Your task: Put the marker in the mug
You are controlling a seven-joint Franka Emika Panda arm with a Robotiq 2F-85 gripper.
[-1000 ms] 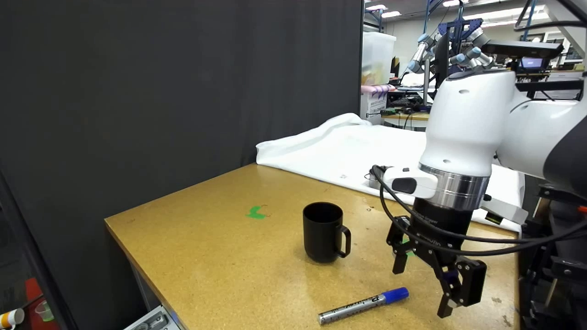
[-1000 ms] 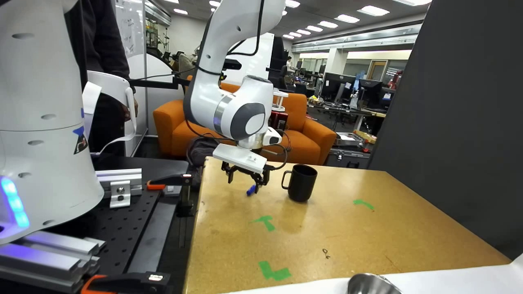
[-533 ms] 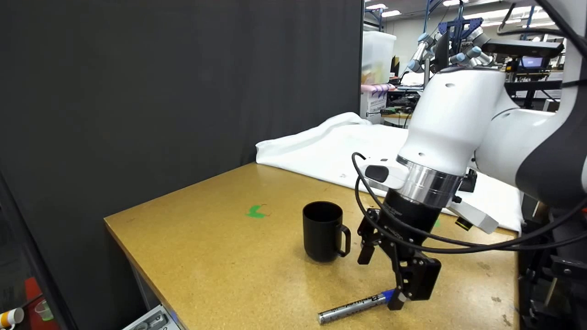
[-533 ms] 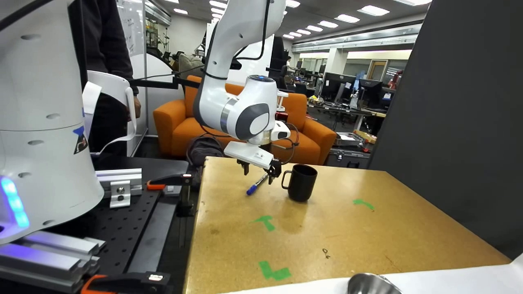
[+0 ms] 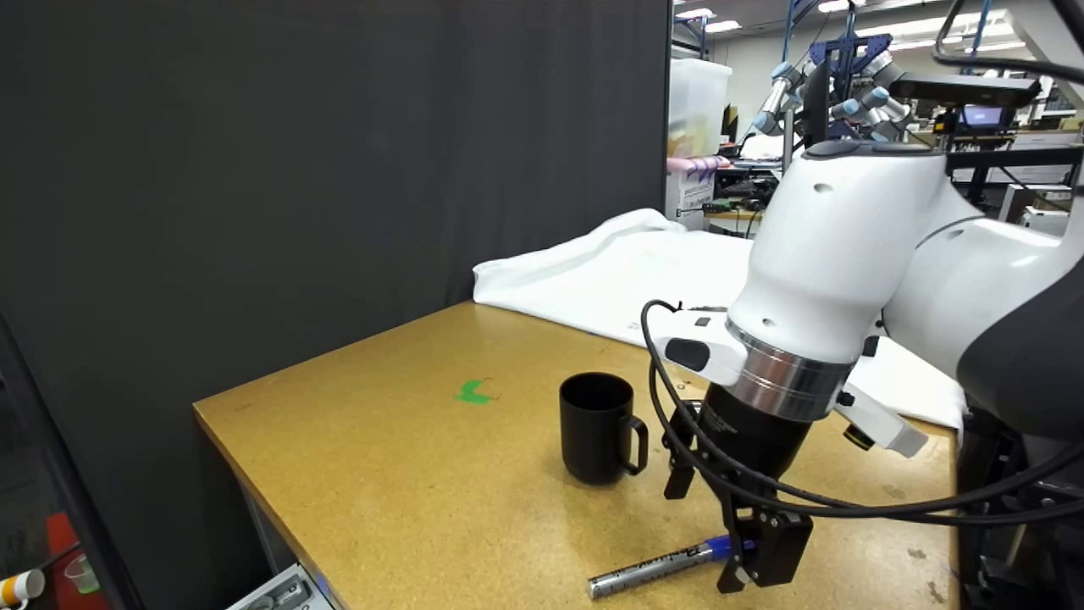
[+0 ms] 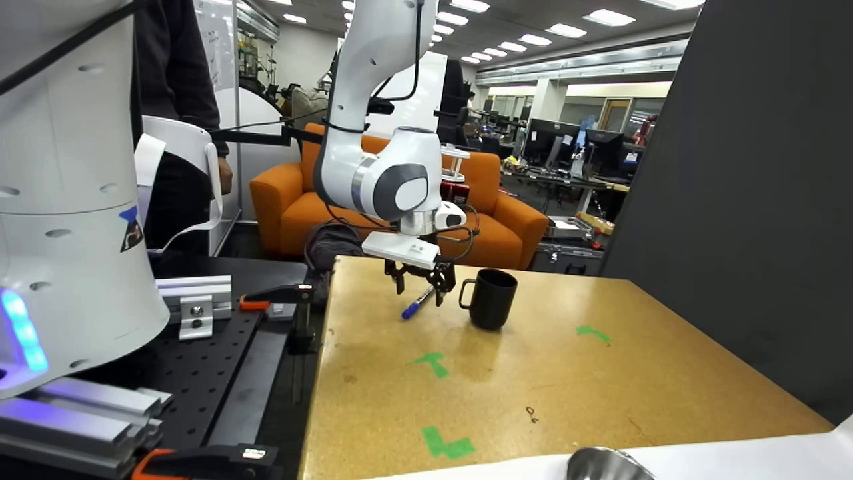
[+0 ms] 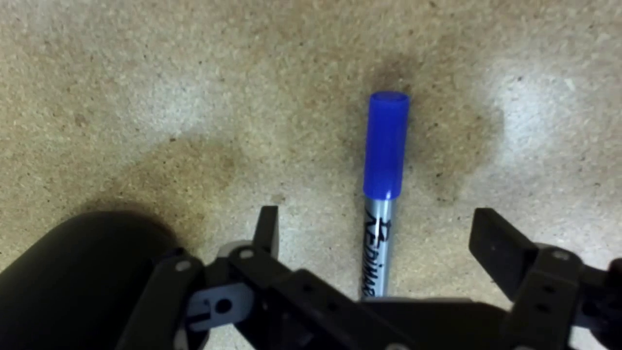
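Observation:
The marker has a silver body and a blue cap. It lies flat on the table in both exterior views, marker [image 5: 648, 573] and marker [image 6: 411, 311]. The black mug [image 5: 593, 440] stands upright near it, also seen as the mug [image 6: 494, 300], with its handle toward my gripper's side. My gripper [image 5: 704, 542] is open and tilted, above the marker's capped part and beside the mug handle. In the wrist view my gripper [image 7: 376, 210] has the marker [image 7: 386, 146] running lengthwise between its spread fingers, touching neither; the marker's lower end is hidden behind the gripper body.
A shiny metal bowl [image 6: 608, 465] stands on a white cloth [image 6: 733, 453] at the table's edge. Green tape marks [image 6: 433, 363] lie on the wooden table [image 6: 553, 373]. A dark panel [image 5: 339, 169] borders the table. Black cables [image 5: 847, 512] hang around the gripper.
Over the last second my gripper has moved across to above the marker, toward the mug. In the last half second it has come down slightly. The marker and mug have not moved.

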